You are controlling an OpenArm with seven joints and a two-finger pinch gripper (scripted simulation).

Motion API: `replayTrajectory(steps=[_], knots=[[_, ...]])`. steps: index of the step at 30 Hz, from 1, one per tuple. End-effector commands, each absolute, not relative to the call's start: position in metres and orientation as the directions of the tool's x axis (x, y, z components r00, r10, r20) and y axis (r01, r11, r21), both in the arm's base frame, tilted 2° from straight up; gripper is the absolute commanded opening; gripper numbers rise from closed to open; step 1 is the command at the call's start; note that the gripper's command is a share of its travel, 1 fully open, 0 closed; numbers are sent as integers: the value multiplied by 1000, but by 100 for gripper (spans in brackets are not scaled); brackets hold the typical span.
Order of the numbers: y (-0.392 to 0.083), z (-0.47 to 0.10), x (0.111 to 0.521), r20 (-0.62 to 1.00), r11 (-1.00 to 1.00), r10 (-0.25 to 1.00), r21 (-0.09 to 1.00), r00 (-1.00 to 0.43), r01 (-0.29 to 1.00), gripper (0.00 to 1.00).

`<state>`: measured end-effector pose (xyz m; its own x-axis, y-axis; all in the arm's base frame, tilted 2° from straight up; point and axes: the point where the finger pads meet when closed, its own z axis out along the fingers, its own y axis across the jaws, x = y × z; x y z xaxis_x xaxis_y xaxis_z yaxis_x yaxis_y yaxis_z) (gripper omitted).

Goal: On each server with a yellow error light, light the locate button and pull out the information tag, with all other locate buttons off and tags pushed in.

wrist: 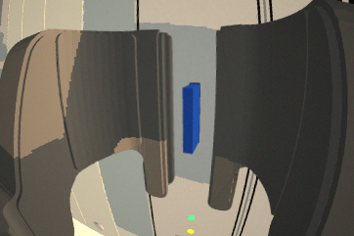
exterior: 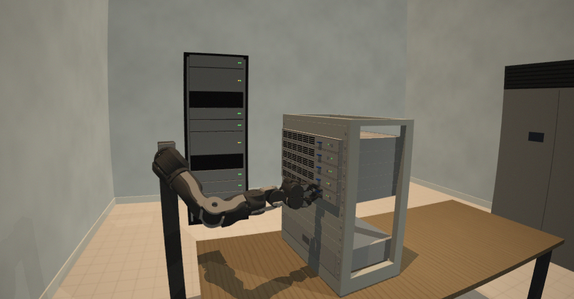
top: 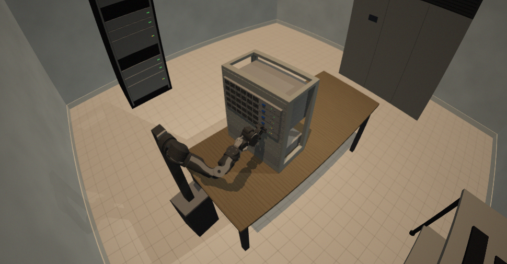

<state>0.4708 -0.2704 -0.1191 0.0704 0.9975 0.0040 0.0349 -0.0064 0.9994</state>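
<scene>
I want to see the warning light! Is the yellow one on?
On. In the wrist view, a yellow light glows below a green light, under the blue tag.
</scene>
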Motion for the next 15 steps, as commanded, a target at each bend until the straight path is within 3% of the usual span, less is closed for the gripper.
replayTrajectory(steps=[1,4,5,15], knots=[[-269,-119,471,2,-5,998,999,65,38,10],[-269,-119,471,2,-5,998,999,65,38,10],[-269,-119,471,2,-5,998,999,65,38,0],[-269,-119,471,2,-5,998,999,65,38,0]])
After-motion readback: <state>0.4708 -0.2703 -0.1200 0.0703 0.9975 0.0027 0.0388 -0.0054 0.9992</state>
